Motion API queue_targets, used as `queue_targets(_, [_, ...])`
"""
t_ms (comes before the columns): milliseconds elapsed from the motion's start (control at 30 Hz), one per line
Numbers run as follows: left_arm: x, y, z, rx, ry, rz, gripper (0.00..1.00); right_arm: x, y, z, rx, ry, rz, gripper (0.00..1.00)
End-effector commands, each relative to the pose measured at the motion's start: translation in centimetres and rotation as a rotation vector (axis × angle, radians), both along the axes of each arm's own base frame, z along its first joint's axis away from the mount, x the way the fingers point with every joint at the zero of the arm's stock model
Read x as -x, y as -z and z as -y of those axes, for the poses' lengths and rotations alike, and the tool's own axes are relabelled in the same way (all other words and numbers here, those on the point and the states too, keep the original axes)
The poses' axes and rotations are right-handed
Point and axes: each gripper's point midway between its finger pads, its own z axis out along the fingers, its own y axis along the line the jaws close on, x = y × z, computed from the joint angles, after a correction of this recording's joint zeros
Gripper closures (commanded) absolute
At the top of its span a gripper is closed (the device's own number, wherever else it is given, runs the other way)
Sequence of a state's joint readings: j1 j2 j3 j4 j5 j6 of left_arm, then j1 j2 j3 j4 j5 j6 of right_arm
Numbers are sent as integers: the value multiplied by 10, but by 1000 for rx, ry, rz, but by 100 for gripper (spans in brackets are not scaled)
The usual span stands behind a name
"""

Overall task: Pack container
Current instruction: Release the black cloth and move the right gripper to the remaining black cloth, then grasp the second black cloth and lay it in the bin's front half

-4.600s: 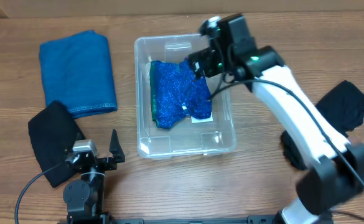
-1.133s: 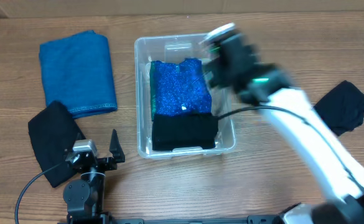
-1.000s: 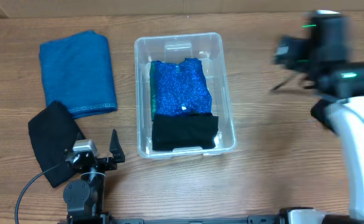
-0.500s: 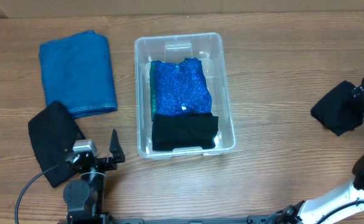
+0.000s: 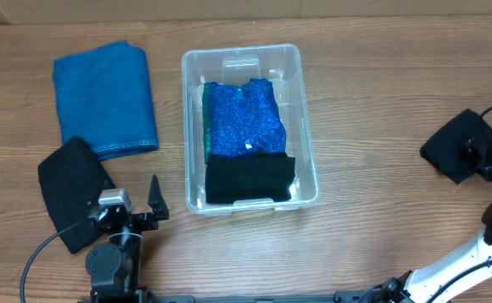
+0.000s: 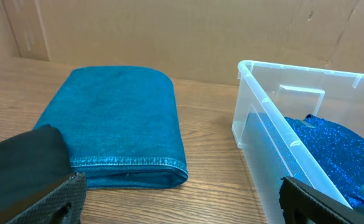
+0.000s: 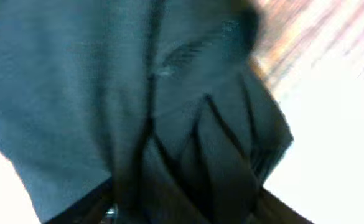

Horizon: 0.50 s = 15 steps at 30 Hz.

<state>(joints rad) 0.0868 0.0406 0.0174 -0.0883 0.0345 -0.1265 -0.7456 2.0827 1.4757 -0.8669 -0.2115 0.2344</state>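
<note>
The clear container (image 5: 304,109) stands mid-table, holding a sparkly blue cloth (image 5: 241,118) and a folded black cloth (image 5: 250,178) at its near end. At the far right edge my right gripper (image 5: 486,156) is down on a crumpled black cloth (image 5: 452,147). The right wrist view is blurred and filled by that black cloth (image 7: 188,93), which bunches in folds between the fingers of my right gripper (image 7: 188,211). My left gripper (image 5: 132,210) rests open near the front left; in its own view my left gripper (image 6: 185,208) holds nothing.
A folded teal towel (image 5: 103,97) lies at the back left, with another black cloth (image 5: 73,189) in front of it, close to my left gripper. The left wrist view shows the teal towel (image 6: 116,118) and the container wall (image 6: 262,143).
My right arm swung from the container out to the far right and came down on the crumpled black cloth, its jaws narrowing on it. The left arm has stayed still.
</note>
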Motion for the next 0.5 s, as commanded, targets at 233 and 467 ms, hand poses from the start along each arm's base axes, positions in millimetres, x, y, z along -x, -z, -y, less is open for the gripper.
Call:
queue_targets(233, [0,2,1,-17,10,-3,0,-59,-57,-67,-266,-291,436,96])
queue_targets(467, [0,2,1,-17,10,-3,0,-98,-215,-180,-128,-718,737,96])
